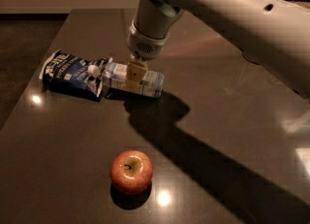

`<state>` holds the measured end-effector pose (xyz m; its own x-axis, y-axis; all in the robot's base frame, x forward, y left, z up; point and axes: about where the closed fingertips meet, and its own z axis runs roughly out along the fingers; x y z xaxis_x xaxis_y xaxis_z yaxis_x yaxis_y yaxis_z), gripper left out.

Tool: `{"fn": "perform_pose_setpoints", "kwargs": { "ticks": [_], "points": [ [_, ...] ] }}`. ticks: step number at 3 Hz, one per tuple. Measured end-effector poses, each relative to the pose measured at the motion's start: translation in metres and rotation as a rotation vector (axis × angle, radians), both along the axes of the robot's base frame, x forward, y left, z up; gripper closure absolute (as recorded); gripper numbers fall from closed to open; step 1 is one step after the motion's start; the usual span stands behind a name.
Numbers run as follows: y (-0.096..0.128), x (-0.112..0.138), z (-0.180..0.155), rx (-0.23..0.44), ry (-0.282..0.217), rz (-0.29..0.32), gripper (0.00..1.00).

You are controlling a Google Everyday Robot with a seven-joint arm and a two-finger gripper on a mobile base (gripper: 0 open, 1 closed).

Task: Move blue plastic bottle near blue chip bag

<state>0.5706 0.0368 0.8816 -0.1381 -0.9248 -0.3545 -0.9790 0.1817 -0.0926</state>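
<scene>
The blue plastic bottle (pixel 151 82) lies on its side on the dark table (pixel 227 121), its white cap pointing left and touching the right end of the blue chip bag (pixel 70 72). The wrinkled bag lies flat at the left side of the table. My gripper (pixel 135 72) comes down from above onto the middle of the bottle and is opening. One tan finger (pixel 136 76) shows in front of the bottle; the other is hidden behind it.
A red-yellow apple (pixel 131 171) stands near the front of the table, well below the bottle. My large grey arm (pixel 232 19) spans the upper right and casts a wide shadow across the table's right half. The table's left edge runs close to the bag.
</scene>
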Motion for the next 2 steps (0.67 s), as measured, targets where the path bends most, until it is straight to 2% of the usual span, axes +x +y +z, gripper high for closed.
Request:
{"fn": "perform_pose_setpoints", "kwargs": {
  "ticks": [1, 2],
  "points": [
    [0.0007, -0.0004, -0.0002, 0.0, 0.0, 0.001, 0.0],
    [0.0007, -0.0004, -0.0002, 0.0, 0.0, 0.002, 0.0]
  ]
}}
